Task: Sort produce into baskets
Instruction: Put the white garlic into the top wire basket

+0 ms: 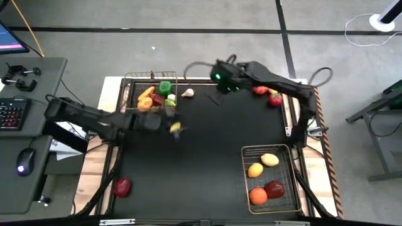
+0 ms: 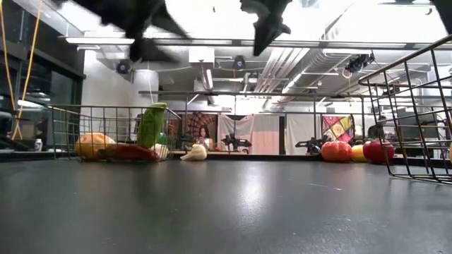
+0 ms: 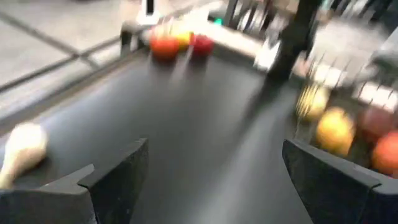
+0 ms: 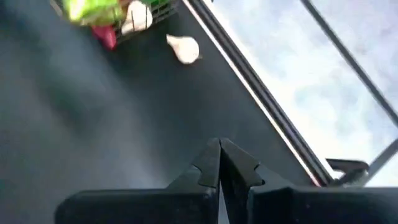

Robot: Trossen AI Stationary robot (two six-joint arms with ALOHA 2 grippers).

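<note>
My left gripper [image 1: 178, 129] [image 3: 214, 162] hangs open above the mat's left middle, pointing toward the table's right, with nothing between its fingers. My right gripper [image 1: 218, 94] [image 4: 219, 149] is shut and empty, raised above the far middle. A white garlic [image 1: 187, 93] [image 4: 183, 48] lies on the mat beside the coppery-rimmed basket [image 1: 151, 75] at the far left, which holds a green pepper [image 1: 165, 87], orange pieces and red ones. The larger basket [image 1: 267, 148] at the near right holds lemons [image 1: 269, 160], an orange and a dark-red piece.
Red and yellow produce [image 1: 260, 90] lies near the far right edge. A red apple [image 1: 122, 186] sits on the mat at the near left. The mat's middle is bare. A keyboard and mouse rest on a side desk to the left.
</note>
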